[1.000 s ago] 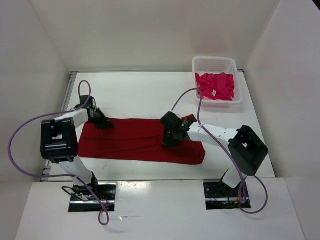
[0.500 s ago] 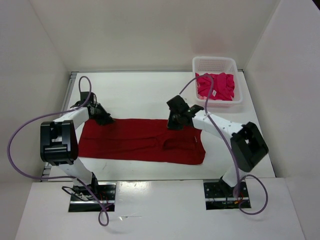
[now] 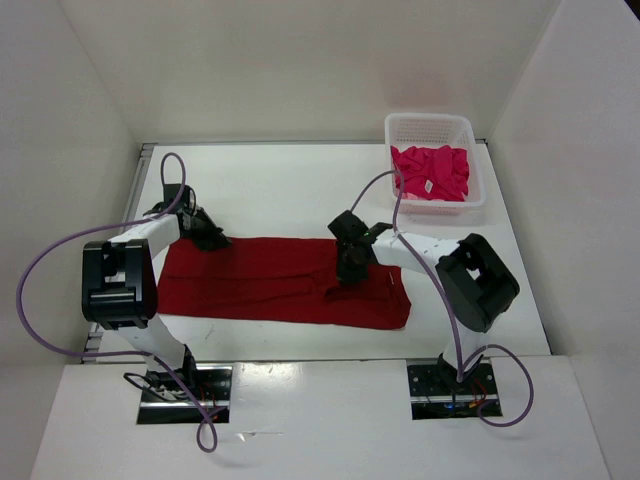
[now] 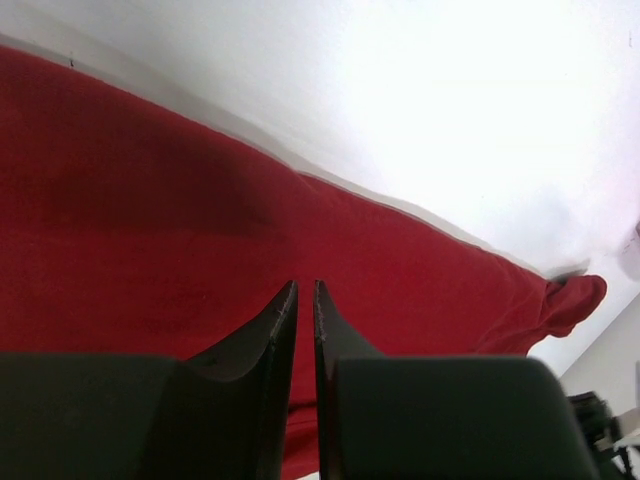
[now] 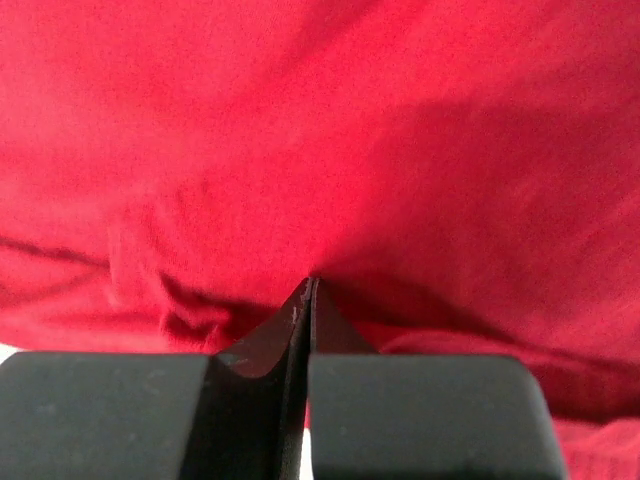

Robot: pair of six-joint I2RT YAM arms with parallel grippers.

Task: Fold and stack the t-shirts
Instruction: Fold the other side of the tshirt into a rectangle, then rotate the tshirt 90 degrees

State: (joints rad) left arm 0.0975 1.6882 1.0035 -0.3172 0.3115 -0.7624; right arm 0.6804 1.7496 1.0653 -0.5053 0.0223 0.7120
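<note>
The dark red t-shirt (image 3: pixel 260 282) lies as a long flat strip across the table, and it fills most of the right wrist view. My left gripper (image 3: pixel 212 240) (image 4: pixel 306 284) sits at its back left corner, jaws closed to a thin slit on the cloth. My right gripper (image 3: pixel 347 274) (image 5: pixel 311 280) is shut, its tips pressed into the right part of the shirt, where the cloth puckers. A bright magenta-pink t-shirt (image 3: pixel 430 172) lies crumpled in the basket.
The white lattice basket (image 3: pixel 428 121) stands at the back right corner of the table. White walls close in the left, back and right. Purple cables loop from both arms over the table.
My right gripper rose toward the shirt's back edge, then came back down onto the cloth and closed. The left gripper shifted only slightly at its corner.
</note>
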